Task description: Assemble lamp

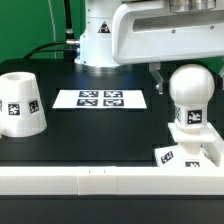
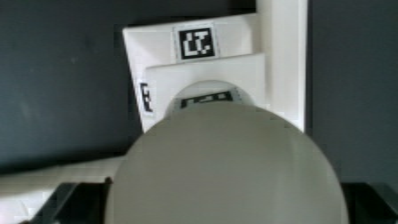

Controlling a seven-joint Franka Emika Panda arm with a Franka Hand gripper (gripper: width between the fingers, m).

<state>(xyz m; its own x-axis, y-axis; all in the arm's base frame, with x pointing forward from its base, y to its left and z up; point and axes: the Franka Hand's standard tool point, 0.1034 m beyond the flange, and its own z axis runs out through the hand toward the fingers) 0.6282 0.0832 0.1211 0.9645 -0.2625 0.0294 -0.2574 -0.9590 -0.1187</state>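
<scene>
The bulb (image 1: 188, 88) stands upright on the base (image 1: 190, 148), near the table's (image 1: 100, 135) corner at the exterior view's right, on the camera's side. The base seems to touch the rail (image 1: 90, 182) that runs along that edge. The claw (image 2: 214, 208) is at the bulb: in the wrist view a dark finger (image 2: 64, 202) shows at each side of the ball. The fingers press it.

I think the main danger is that the bulb is not yet fully seated. How deep it sits in the base is not visible. If the claw lets go too early, the bulb may lean or fall out. If the claw turns it, the base may turn with it or slide along the rail, because only that rail and the one meeting it at the corner brace it.

The shade (image 1: 21, 103), the only cup-like part, stands alone near the edge at the exterior view's left, well apart from the bulb. Nothing shows in it, but its inside is mostly hidden.
</scene>
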